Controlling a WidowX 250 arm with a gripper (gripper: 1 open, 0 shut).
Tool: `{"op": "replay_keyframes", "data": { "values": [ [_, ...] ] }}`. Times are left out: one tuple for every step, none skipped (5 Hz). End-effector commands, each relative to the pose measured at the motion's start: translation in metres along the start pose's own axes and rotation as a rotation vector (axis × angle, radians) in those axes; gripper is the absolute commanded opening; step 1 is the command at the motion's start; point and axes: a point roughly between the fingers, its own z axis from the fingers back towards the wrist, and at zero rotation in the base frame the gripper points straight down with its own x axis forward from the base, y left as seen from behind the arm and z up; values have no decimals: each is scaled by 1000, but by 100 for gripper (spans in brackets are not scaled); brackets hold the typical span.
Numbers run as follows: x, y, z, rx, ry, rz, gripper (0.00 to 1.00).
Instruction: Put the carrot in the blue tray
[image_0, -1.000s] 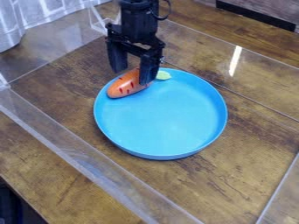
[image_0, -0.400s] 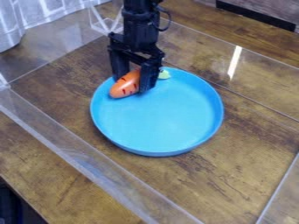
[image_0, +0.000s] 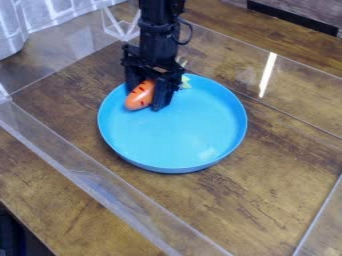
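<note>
Gripper (image_0: 148, 87) fingers either side of orange carrot (image_0: 140, 96) at blue tray's (image_0: 171, 137) far rim, can't tell if pinching it, green tip showing.

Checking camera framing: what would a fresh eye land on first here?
The big bright blue tray dominates, mid-frame on the brown wooden table. Next, the orange carrot at the tray's upper-left edge, with the black gripper right at it, reaching down from the top of the view.
</note>
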Motion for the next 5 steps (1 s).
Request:
{"op": "replay_keyframes", "data": {
  "values": [
    [5,12,23,21,-52,23,0],
    [4,12,29,29,-53,24,0],
    [3,13,35,36,-54,24,0],
    [2,13,42,41,-57,25,0],
    [2,13,48,47,-61,26,0]
  ]
}}
